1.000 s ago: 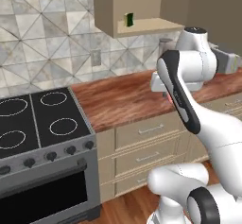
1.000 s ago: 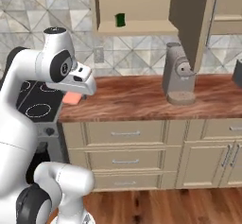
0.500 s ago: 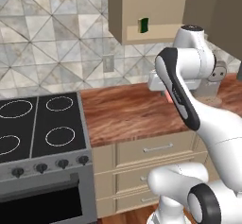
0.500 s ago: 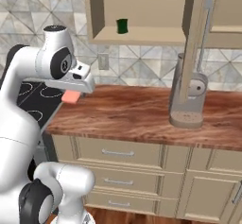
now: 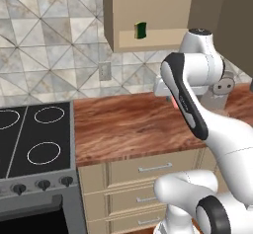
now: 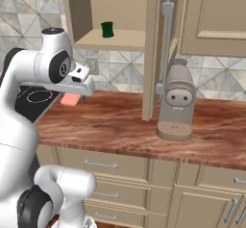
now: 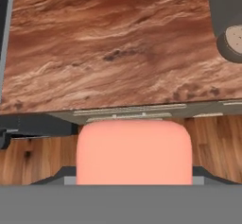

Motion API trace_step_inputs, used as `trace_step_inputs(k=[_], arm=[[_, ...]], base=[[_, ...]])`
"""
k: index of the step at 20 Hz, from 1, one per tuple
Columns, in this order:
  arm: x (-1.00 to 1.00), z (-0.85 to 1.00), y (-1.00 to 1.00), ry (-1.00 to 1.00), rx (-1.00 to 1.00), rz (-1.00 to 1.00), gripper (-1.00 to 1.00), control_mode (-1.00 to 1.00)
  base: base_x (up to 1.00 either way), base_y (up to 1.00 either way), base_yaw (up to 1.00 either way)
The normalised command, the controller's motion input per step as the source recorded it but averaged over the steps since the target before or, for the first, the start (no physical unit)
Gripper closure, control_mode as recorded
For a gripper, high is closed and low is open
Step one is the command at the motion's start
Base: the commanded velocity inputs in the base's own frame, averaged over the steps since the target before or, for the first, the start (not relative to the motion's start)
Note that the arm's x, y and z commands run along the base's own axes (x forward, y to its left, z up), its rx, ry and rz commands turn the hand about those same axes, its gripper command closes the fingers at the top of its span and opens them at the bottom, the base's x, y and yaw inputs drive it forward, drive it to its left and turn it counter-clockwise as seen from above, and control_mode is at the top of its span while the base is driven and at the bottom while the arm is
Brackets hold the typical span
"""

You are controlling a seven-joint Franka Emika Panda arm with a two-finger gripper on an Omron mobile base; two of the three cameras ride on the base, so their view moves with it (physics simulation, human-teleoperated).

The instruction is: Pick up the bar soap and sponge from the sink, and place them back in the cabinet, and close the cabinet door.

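Gripper is clamped on the bar soap, which sits low in the hand view as a wide salmon block w/ rounded corners; it spans the gap between the fingers and doesn't jut out past them on either side. In the right base view the soap shows as a pink patch just under the hand, above the bench near its stove end. In the left base view only a pink sliver of soap peeks out beside the forearm. Key relation: the cabinet shelf lies up and across from the gripper, i.e. higher than the hand and further along the bench toward the coffee machine. The hand cam looks straight down at the woodgrain and the drawer fronts, so the wrist points down, not at the opening. Sponge is already on the shelf, dark green, standing near the back; in the left base view the sponge shows a yellow edge too. Cabinet door stands swung open, edge-on, w/ its silver bar handle facing out. Judgement: soap is mid-carry; next move needs a lift plus a wrist re-aim toward the shelf, landing the soap beside the sponge w/o knocking it, and staying clear of the open door edge. Door closing is left to do.
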Motion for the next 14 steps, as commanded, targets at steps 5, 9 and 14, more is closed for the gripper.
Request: trace_step_inputs(k=[5,9,14], arm=[[0.0,0.0,0.0,0.0,0.0,0.0,1.0,1.0],[0.0,0.0,0.0,0.0,0.0,0.0,1.0,1.0],[0.0,0.0,0.0,0.0,0.0,0.0,1.0,1.0]], base=[[0.11,0.04,0.0],[0.27,0.05,-0.03],[0.4,0.0,-0.01]])
